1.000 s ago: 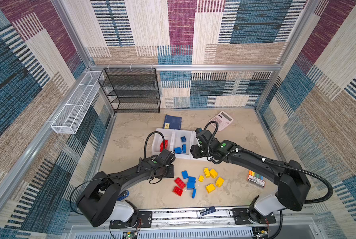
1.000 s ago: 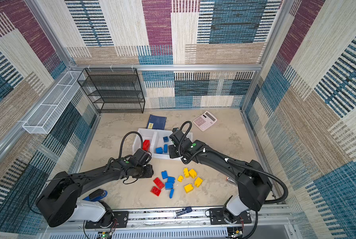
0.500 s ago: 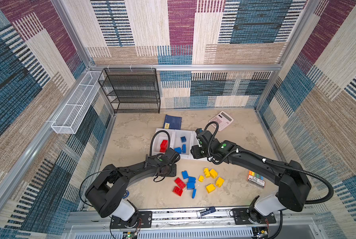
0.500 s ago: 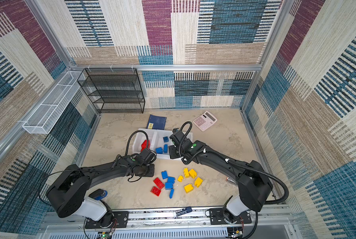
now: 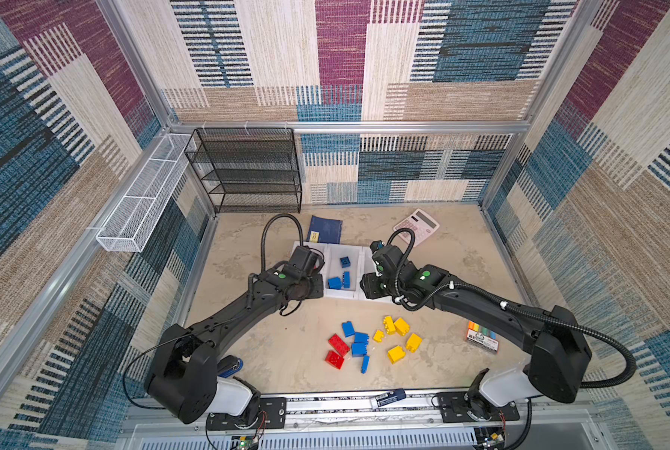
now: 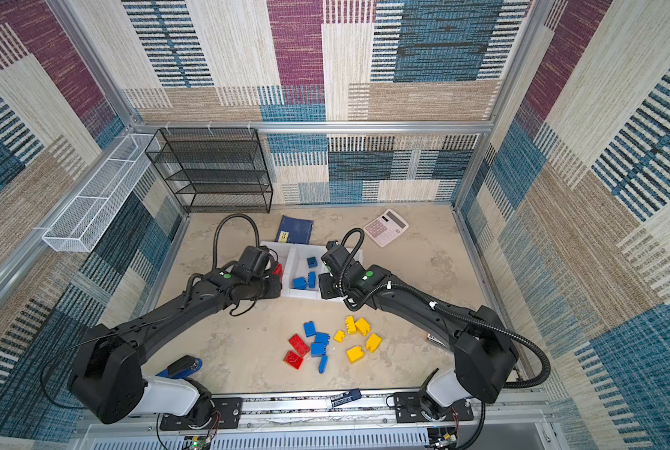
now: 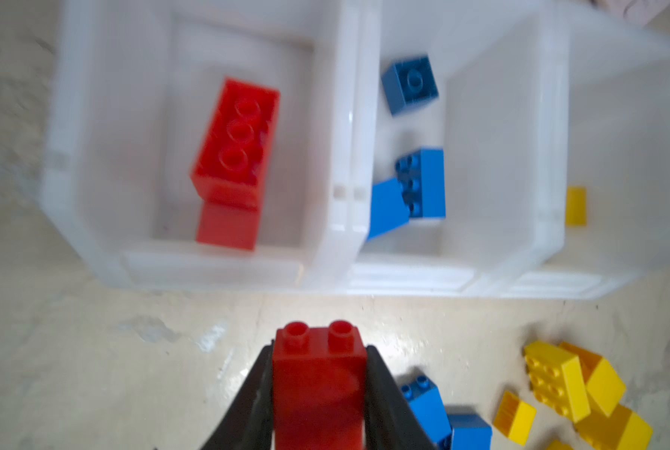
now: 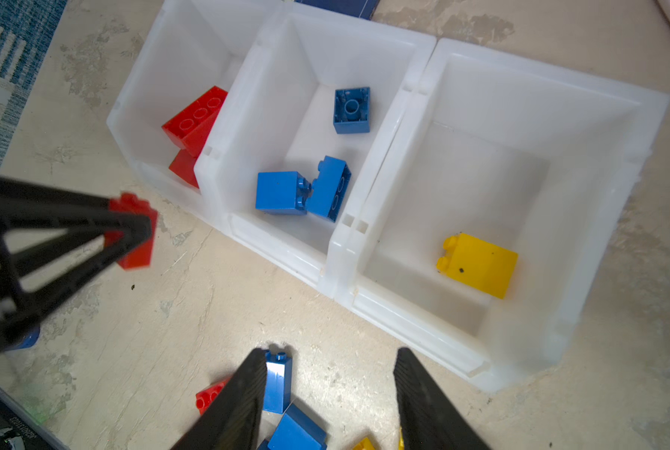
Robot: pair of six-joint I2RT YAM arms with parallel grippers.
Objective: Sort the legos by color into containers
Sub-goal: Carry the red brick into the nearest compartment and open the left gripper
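Three joined white containers (image 8: 414, 83) sit in a row. The left one holds red legos (image 7: 235, 144), the middle one blue legos (image 8: 282, 193), and the right one a single yellow brick (image 8: 477, 265). My left gripper (image 7: 318, 352) is shut on a tall red brick (image 7: 319, 389), held above the table just in front of the left container's front lip (image 7: 208, 269). My right gripper (image 8: 330, 354) stands open and empty over the table in front of the containers. Loose red (image 5: 338, 345), blue (image 5: 360, 343) and yellow legos (image 5: 401, 327) lie in a cluster near the front.
Behind the containers lie a dark-blue booklet (image 5: 325, 230) and a pink calculator (image 5: 416, 227). A black mesh rack (image 5: 247, 171) stands at the back left, with a white wire basket (image 5: 142, 202) on the left wall. A marker pack (image 5: 481, 338) lies at the right.
My left gripper has shut on the red brick and carried it from beside the loose cluster towards the left container. The right arm has not moved.
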